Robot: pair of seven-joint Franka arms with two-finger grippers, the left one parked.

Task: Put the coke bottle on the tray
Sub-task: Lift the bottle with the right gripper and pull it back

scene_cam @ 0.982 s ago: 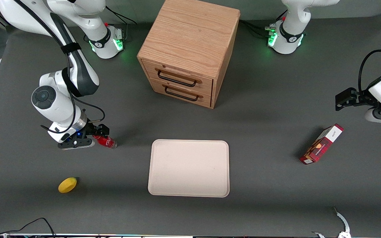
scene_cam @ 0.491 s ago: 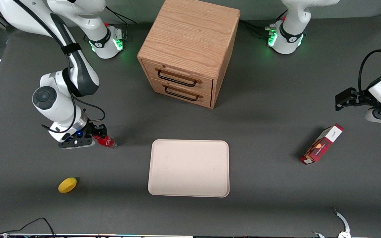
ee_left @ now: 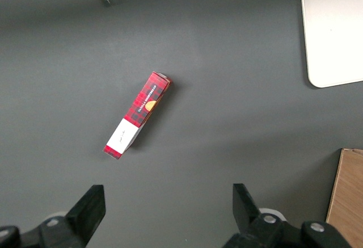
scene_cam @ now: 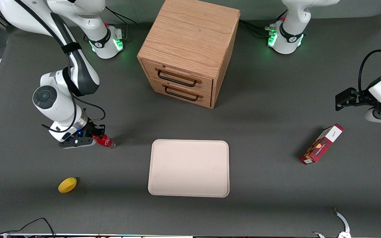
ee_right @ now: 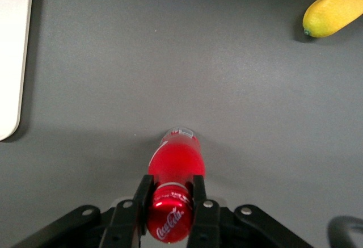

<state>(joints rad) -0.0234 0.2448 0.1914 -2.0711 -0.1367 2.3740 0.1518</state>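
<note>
The coke bottle (scene_cam: 105,141) is small and red with a red cap. It stands upright in my right gripper (scene_cam: 95,135), toward the working arm's end of the table, its clear base on the grey table. In the right wrist view the two black fingers (ee_right: 141,198) press on the bottle's neck just under the cap (ee_right: 169,214), and the gripper (ee_right: 170,194) is shut on the coke bottle (ee_right: 176,157). The cream-white tray (scene_cam: 189,168) lies flat beside the bottle, nearer the table's middle; its rim also shows in the right wrist view (ee_right: 12,49).
A yellow lemon (scene_cam: 67,184) lies nearer the front camera than the gripper. A wooden two-drawer cabinet (scene_cam: 190,49) stands farther from the camera than the tray. A red carton (scene_cam: 321,143) lies toward the parked arm's end.
The right gripper with the bottle has barely moved; the bottle's base is still on the table. Nothing else moved.
</note>
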